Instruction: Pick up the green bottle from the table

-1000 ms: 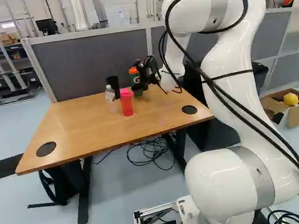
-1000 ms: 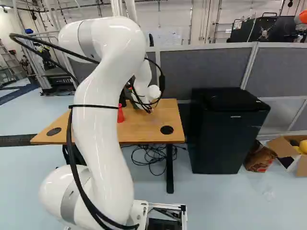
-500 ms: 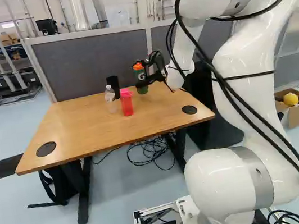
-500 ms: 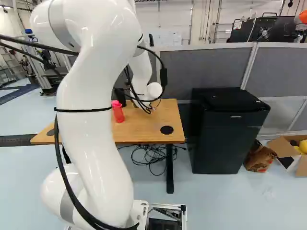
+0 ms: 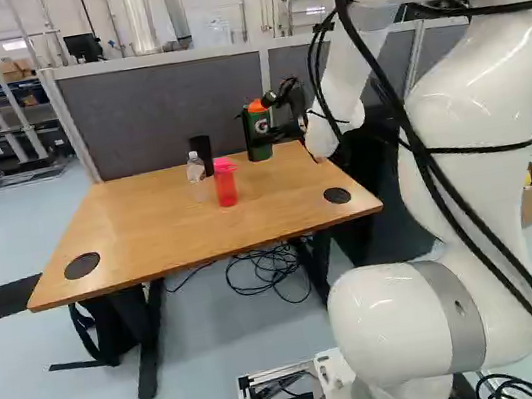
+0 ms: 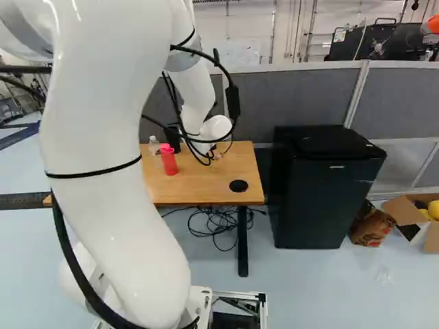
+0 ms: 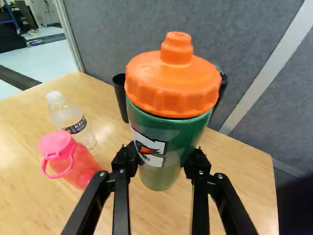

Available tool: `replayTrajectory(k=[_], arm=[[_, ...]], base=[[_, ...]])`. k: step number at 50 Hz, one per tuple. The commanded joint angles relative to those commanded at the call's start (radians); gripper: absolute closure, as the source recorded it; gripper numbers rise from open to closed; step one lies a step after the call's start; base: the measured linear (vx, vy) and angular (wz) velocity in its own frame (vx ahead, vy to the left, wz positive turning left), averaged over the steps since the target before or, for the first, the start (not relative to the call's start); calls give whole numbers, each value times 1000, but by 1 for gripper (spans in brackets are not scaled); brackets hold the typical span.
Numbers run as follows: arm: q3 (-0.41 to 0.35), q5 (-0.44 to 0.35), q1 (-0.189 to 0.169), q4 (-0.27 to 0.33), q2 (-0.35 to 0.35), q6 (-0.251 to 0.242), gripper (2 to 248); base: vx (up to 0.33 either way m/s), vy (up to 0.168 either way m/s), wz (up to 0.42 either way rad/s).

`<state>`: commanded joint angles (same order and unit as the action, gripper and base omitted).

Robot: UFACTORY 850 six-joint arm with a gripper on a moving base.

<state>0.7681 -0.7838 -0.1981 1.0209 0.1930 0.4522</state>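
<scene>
Bottle [image 7: 170, 128], the green one, is snug between my two fingers [image 7: 122, 165]. They stand as far apart as it is wide, one pressing on each side. In the left base view it is to the right of the pink bottle [image 5: 226, 183] and farther back. I think it is up off the table [image 5: 139, 230], but only a little. So the grabbing is done, and the picking up looks almost done. What's left is to hold tight and maybe lift a bit more.

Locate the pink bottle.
In the left base view, the pink bottle stands on the table, just right of the clear bottle and left of the green bottle held in the gripper.
</scene>
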Motion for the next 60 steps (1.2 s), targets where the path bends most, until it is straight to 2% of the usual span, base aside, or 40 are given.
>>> replayTrajectory(k=[23, 45, 60], arm=[[-117, 0, -14, -127, -116, 0, 136], [-132, -1, -13, -145, -128, -5, 136], [-153, -4, -5, -179, -141, -22, 136]], base=[[0, 0, 0], [0, 0, 0], [0, 0, 0]])
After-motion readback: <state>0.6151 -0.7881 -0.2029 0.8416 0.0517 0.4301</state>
